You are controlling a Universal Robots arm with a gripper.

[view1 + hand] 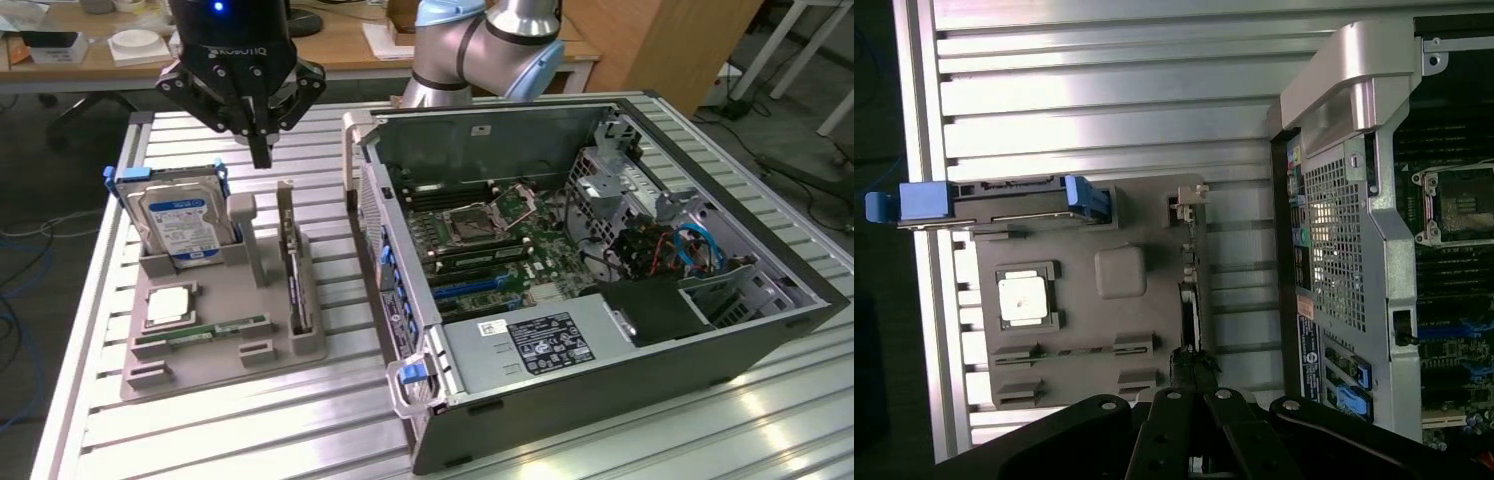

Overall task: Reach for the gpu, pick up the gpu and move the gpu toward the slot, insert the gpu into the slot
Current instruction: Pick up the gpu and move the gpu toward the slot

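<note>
We see the gpu [296, 290] standing on its long edge in a groove of the grey tray [214, 365], left of centre in the exterior view. Its long axis runs from the upper part of that frame down toward the lower part, roughly parallel to the near wall of the open case [601, 390]. A pale upright strip, apparently its bracket, stands at the upper, farther end. On the same tray sit the drive [180, 220], the cpu [171, 305] and the ram [220, 328].

The pincer [260, 150] hangs in the upper left of the exterior view, above the tabletop [240, 430] behind the tray. Its fingers are drawn together to a point with nothing between them, clear of the gpu.

From the side, the exterior view gives us the card's flat face, the pincer's height over it, and the motherboard [501, 240] inside the case.

The wrist view looks straight down. There the gpu [1189, 300] is edge-on, a thin dark line across the tray [1124, 270] between the drive [1004, 200] and the case [1344, 250]. The pincer [1189, 400] lies in line with that axis, at the end away from the pale strip.
</note>
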